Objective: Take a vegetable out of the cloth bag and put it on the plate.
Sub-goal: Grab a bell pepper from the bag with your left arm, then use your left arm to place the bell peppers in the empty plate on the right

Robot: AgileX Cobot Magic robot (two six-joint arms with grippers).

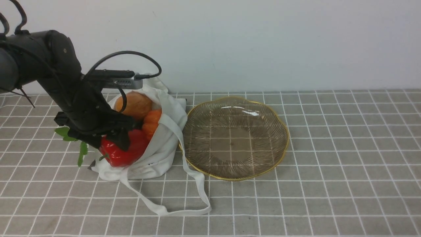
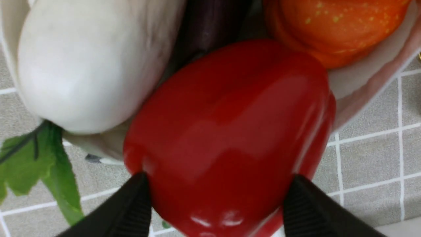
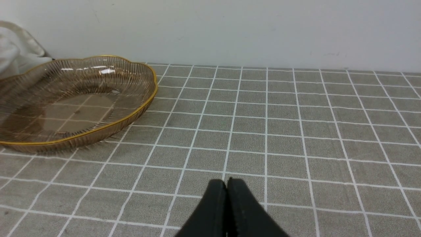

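Front view: the left hand [image 1: 109, 142] is at the mouth of the cloth bag [image 1: 161, 154], over the red bell pepper [image 1: 126, 156] still lying inside. The plate [image 1: 285, 131] stands just right of the bag on the counter [image 1: 329, 184].

Left wrist view: both fingers [image 2: 131, 207] press the red bell pepper's sides, grasping it.

Right wrist view: the right hand [image 3: 227, 197] is clenched and empty above the counter.

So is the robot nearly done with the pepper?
Nothing is finished. The left gripper grips the pepper, which sits in the bag. Left to do: lift it out and set it on the empty plate.
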